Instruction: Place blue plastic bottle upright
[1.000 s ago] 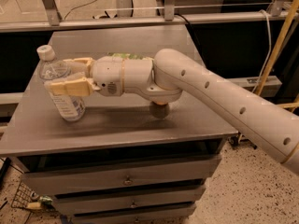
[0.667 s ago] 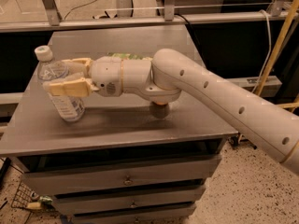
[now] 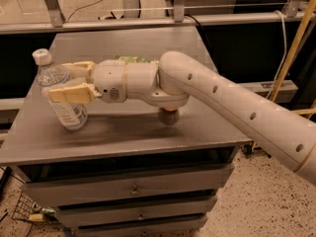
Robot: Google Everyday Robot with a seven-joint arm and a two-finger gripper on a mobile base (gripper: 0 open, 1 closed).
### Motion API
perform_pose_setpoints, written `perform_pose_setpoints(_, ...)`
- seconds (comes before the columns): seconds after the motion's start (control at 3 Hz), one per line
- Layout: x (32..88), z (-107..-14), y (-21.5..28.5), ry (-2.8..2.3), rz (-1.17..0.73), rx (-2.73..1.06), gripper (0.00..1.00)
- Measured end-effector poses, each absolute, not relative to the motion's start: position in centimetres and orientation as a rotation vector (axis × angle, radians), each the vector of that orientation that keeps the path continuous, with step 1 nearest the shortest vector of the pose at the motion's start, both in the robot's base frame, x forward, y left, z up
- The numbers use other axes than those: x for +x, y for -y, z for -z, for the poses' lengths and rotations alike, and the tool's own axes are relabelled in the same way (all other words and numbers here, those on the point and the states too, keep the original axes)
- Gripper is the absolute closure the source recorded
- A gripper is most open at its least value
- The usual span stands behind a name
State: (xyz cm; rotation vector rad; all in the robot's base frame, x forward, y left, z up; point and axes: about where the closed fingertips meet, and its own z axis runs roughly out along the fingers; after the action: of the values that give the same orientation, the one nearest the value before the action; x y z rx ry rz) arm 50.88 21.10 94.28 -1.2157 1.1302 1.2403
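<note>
The blue plastic bottle [image 3: 61, 93] is a clear bottle with a white cap and a pale printed label. It stands at the left side of the grey cabinet top [image 3: 148, 127], tilted a little with its cap leaning left. My gripper [image 3: 64, 81] reaches in from the right and its cream fingers [image 3: 69, 93] are open around the bottle's upper body. The bottle's base rests on or just above the surface.
A green snack bag [image 3: 133, 59] lies behind my wrist, mostly hidden. A small round brown object [image 3: 169, 116] sits under my arm. The cabinet has drawers [image 3: 133, 189] below. A metal rail [image 3: 148, 21] runs behind.
The bottle has tipped slightly, its cap moving a little left and down. My gripper has opened around it in almost the same place.
</note>
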Motion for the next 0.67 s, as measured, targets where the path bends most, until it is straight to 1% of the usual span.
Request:
perform_pose_setpoints(0.33, 50.69, -94.37, -21.34, -1.127, -1.243, -1.22, 0.0)
perform_pose_setpoints(0.67, 50.69, -94.37, -21.34, -1.127, -1.243, -1.22, 0.0)
